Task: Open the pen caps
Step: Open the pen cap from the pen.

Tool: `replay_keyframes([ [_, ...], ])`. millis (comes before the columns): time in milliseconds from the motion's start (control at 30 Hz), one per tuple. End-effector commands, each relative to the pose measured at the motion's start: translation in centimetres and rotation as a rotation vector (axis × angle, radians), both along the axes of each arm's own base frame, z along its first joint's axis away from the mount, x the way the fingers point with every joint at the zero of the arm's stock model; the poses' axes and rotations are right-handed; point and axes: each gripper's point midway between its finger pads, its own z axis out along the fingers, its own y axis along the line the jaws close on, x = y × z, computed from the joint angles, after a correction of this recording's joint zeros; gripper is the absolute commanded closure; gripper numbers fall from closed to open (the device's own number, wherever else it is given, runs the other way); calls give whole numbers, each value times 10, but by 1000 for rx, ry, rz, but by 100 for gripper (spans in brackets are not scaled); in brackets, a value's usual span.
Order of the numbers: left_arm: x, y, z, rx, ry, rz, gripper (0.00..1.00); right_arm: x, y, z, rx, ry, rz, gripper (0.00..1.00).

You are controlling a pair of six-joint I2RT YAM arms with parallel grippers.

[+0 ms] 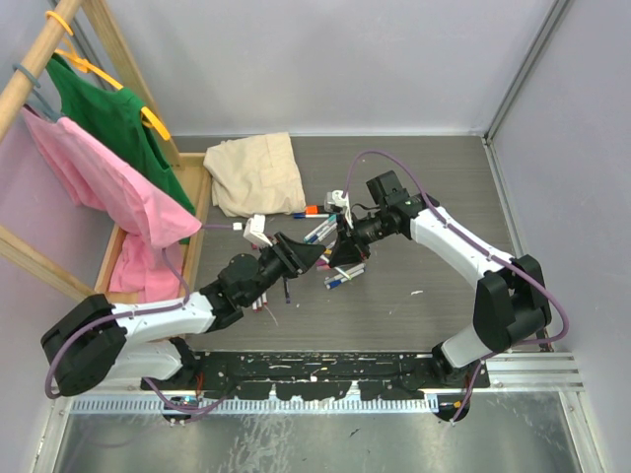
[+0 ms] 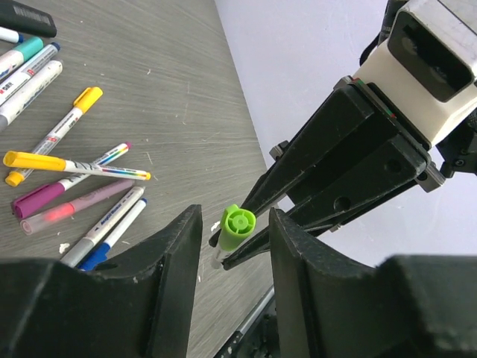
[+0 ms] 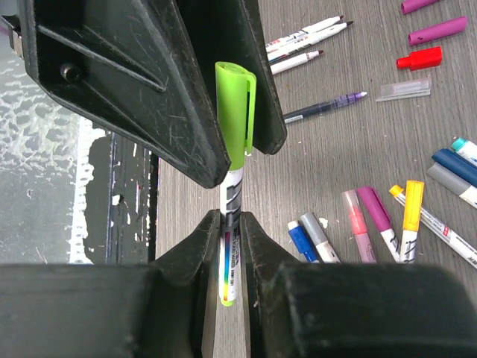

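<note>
- The right gripper point(image 3: 227, 224) is pressed together on the white barrel of a pen point(image 3: 231, 194). It holds the pen up off the table so the capped end is free to be pulled.
- The green cap point(image 3: 235, 112) is on that pen, between the two fingers of the left gripper point(image 2: 235, 218), which faces the right one end to end.
- The left fingers flank the cap closely. One wrist view shows slim gaps and the other suggests contact, but they do not pinch it yet.
- The step in hand looks like a two-handed pull: one gripper anchors the barrel while the other takes the cap.
- Below, on the grey table point(image 3: 350, 149), lie capped pens, among them a yellow-capped pen point(image 2: 45, 161), likely waiting their turn.
- Near them lie bare-tipped pens point(image 3: 305, 33), a red cap point(image 3: 419, 57) and a purple cap point(image 3: 436, 31), apparently already done.
- Farther back are a beige cloth point(image 1: 254, 172) and a wooden rack point(image 1: 39, 258) hung with green and pink garments.
</note>
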Motion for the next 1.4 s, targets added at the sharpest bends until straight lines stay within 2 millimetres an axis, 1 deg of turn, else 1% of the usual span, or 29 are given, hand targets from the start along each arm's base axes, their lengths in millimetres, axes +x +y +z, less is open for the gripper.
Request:
replay_keyframes([
  [0, 7, -5, 28, -53, -49, 20, 60, 2, 1, 18, 39, -59, -3, 99],
  [67, 7, -5, 29, -53, -50, 20, 63, 2, 1, 18, 39, -57, -2, 99],
  [300, 7, -4, 27, -39, -55, 22, 89, 0, 2, 19, 50, -52, 5, 99],
  [433, 7, -3, 27, -23, -72, 21, 100, -2, 3, 21, 62, -42, 13, 98],
  [467, 6, -2, 27, -16, -79, 20, 100, -3, 3, 21, 66, -35, 15, 96],
  [533, 5, 0, 29, -9, -104, 20, 100, -4, 4, 23, 76, -19, 19, 86],
  [600, 4, 4, 31, 1, -140, 22, 100, -6, 5, 24, 86, -2, 21, 69],
  [633, 3, 6, 33, 6, -163, 24, 100, -6, 5, 25, 93, 5, 23, 63],
  [767, -4, 11, 38, 53, -263, -5, 100, -8, 4, 29, 115, 26, 24, 46],
  [833, -10, 12, 42, 80, -318, -37, 100, -9, 3, 30, 127, 36, 29, 40],
  [1000, -25, 9, 56, 105, -466, -152, 100, -15, 5, 31, 152, 63, 51, 35],
  [1233, -23, 11, 64, 85, -509, -193, 100, -26, 8, 34, 197, 102, 96, 36],
  [1367, -22, 8, 67, 65, -514, -213, 100, -30, 12, 34, 201, 110, 117, 40],
])
